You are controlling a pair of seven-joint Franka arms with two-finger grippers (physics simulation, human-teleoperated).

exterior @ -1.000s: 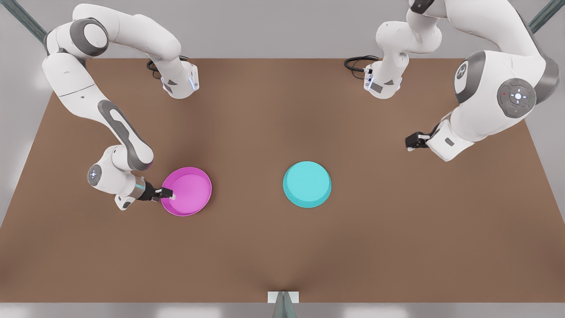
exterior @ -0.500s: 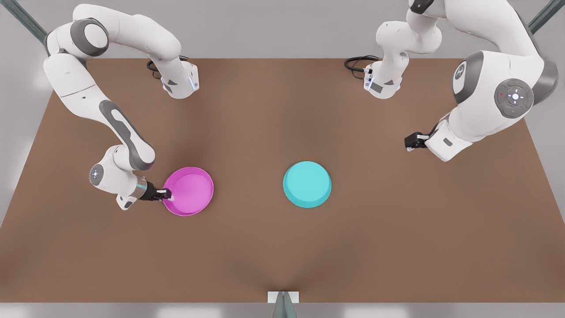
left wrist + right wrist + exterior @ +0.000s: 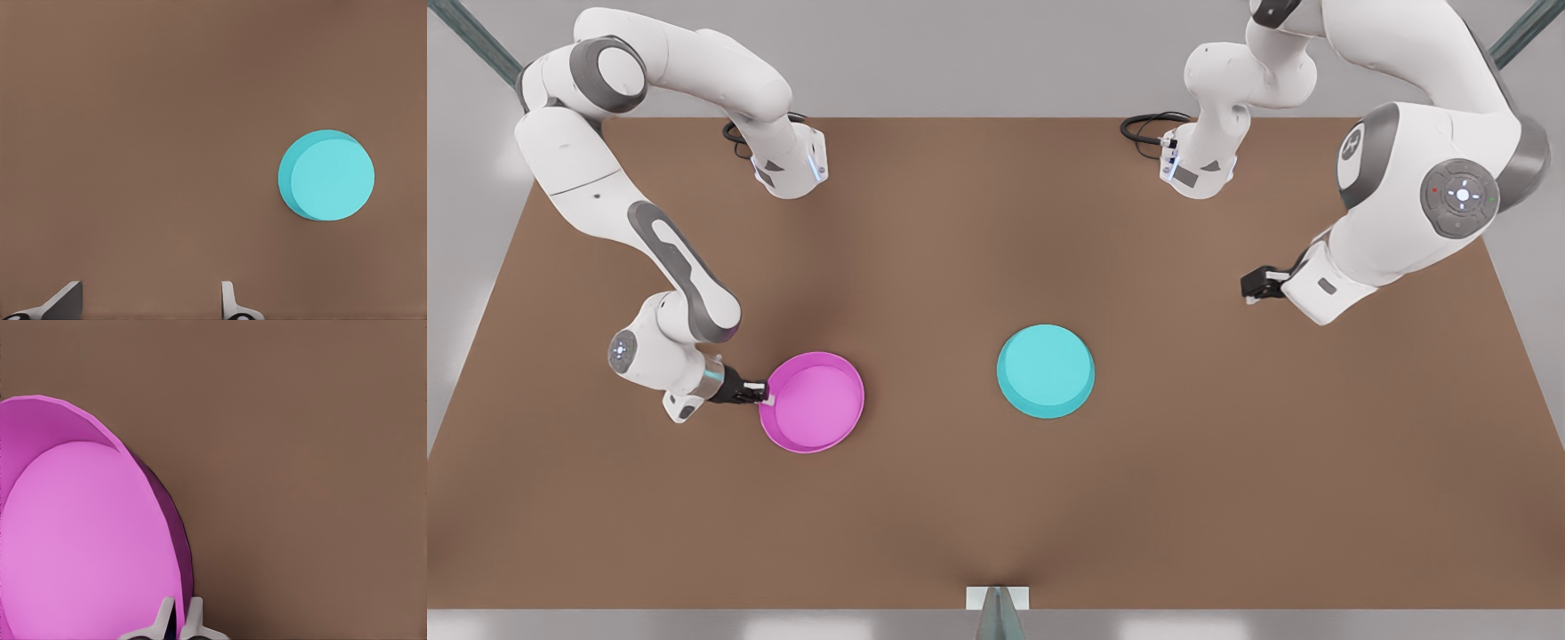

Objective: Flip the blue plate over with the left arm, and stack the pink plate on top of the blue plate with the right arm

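Pink plate (image 3: 813, 402) is pinched by its rim in the right hand (image 3: 762, 390), just off the worktop (image 3: 996, 498). Blue plate (image 3: 1046, 370) lies bottom-up, well apart from that hand. Left hand (image 3: 1251, 286) waits far off, fingers apart. I think the plate could slip out, because the grip is thin.

Right tool (image 3: 179, 618) pinched on pink plate (image 3: 80, 547) rim.

Colour record: two plates, plain surfaces.
Pink plate (image 3: 813, 403) solid magenta, unpatterned; blue plate (image 3: 1046, 371) solid turquoise-cyan, unpatterned; table (image 3: 996, 498) uniform brown; arms white with grey joint covers, grippers black.
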